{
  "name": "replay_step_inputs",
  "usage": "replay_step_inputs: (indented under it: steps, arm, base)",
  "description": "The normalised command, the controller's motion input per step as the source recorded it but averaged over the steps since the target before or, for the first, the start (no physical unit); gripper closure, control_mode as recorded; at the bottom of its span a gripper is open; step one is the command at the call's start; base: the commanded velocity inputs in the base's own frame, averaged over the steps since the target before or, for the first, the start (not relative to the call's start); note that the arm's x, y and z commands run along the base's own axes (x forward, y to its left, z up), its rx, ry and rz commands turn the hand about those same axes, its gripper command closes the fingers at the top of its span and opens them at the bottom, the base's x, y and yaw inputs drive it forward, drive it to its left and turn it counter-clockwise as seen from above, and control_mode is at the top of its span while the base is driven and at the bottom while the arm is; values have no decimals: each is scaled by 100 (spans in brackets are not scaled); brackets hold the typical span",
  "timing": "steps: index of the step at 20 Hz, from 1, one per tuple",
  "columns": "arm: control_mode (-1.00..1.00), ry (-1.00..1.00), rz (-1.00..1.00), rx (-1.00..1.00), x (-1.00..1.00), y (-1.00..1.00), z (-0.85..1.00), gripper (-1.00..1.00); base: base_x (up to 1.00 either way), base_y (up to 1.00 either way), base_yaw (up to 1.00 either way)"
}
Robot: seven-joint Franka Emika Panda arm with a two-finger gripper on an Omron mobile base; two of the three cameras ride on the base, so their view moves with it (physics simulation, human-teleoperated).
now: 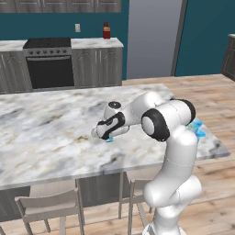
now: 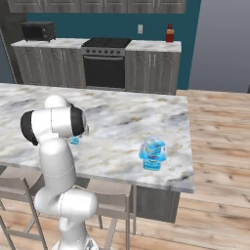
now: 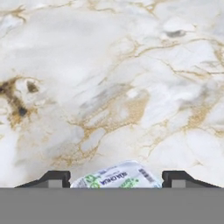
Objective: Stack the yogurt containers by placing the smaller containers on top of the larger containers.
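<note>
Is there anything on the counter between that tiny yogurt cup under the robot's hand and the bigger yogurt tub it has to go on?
Nothing visible. The tiny yogurt cup sits between the end effector fingertips, and bare marble counter stretches from there to the bigger tub near the counter's right end.

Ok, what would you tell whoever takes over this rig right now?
Gripper: low over the island counter, jaws open either side of the smaller cup, not visibly gripping.
Smaller cup: on the counter between the fingertips.
Larger tub: upright near the counter's right-hand end, apart from the cup, another yogurt container already on it.
Done: approach.
Left: close, lift, carry over, set cup on top.
</note>
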Motion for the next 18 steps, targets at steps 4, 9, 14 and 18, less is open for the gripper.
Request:
replay_step_inputs:
  steps: [4,9,14,18]
  arm:
    - [-100,0,0,0,3,2,0,100]
    - [-100,0,0,0,1,0,0,100]
    - [-100,-5,0,0,-8,0,0,100]
    - [-100,-2,0,-1,-13,9,0,100]
  base:
    - [0,0,0]
    - [0,0,0]
    - [0,0,0]
    - [0,0,0]
